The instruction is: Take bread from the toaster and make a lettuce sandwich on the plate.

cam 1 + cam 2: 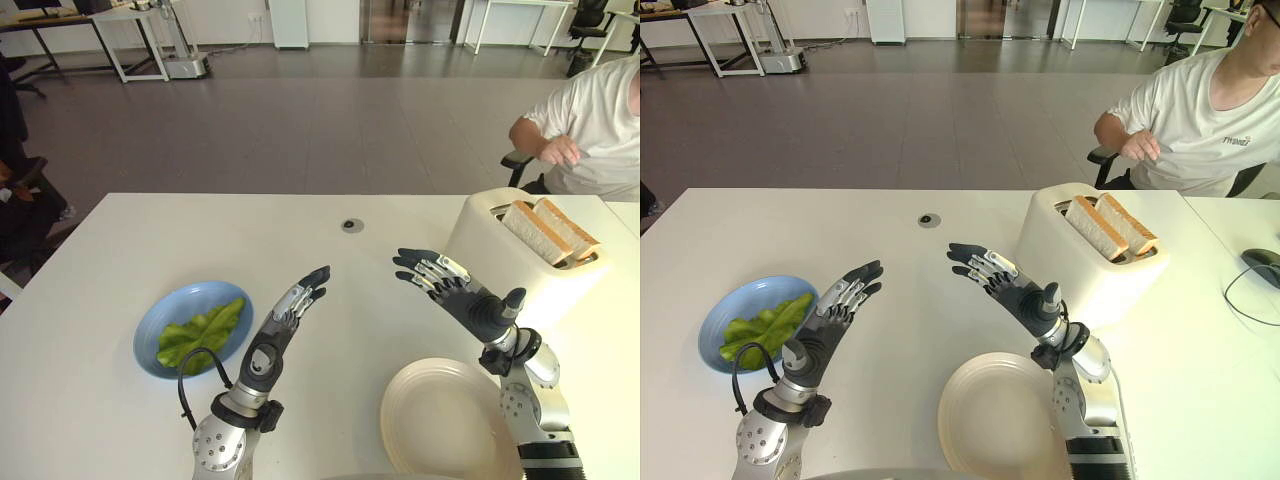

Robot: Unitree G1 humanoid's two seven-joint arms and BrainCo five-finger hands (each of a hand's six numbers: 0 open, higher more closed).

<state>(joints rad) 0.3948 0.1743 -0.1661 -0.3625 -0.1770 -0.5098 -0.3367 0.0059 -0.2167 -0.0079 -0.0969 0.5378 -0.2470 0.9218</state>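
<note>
Right of the right robot hand [455, 292], two toasted bread slices [550, 230] stand in the white toaster [480, 245]; the round cream plate [425, 425] lies beneath its wrist. Left of the left robot hand [285, 325], green lettuce [205, 330] fills a blue dish [172, 302]. Both robot hands are spread wide and empty.

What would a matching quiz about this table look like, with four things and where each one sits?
Things:
1 bread
2 lettuce
3 plate
4 left robot hand

Places or states:
a in the blue bowl
b standing in the toaster
c open, raised between bowl and plate
d cream-coloured, near the right robot hand

Pairs: 1-b; 2-a; 3-d; 4-c
</note>
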